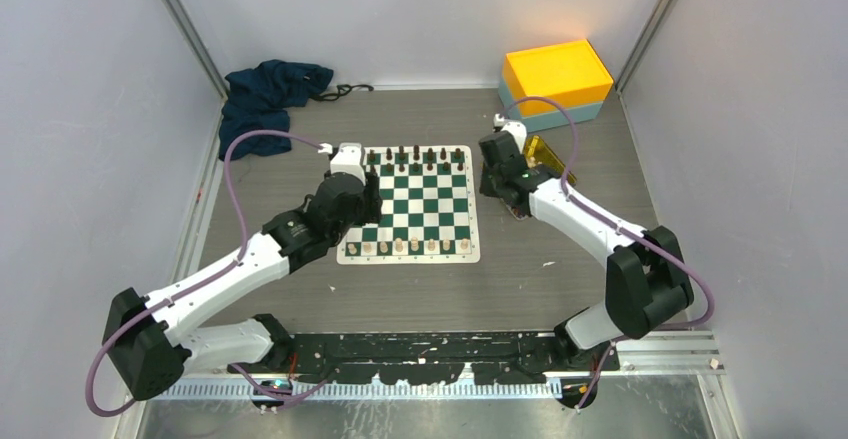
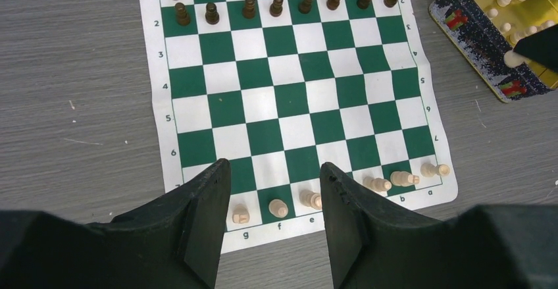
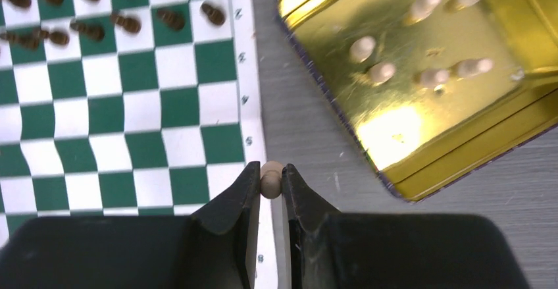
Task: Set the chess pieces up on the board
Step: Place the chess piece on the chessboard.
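The green-and-white board (image 1: 420,209) lies mid-table, black figures filling its far two rows. Several cream chess pieces (image 2: 278,207) stand along its near row. My left gripper (image 2: 275,170) hovers open, nothing between its fingers, above the left side of the board in the top view (image 1: 368,195). My right gripper (image 3: 270,168) is shut on one cream piece (image 3: 270,185), over the board's right border (image 3: 253,111). More cream pieces (image 3: 381,72) lie in the gold tray (image 3: 460,134) just right of it.
An orange box on a blue base (image 1: 556,81) stands at the back right, behind the gold tray (image 1: 550,154). A dark blue cloth (image 1: 268,94) is bunched at the back left. White walls enclose the table on three sides.
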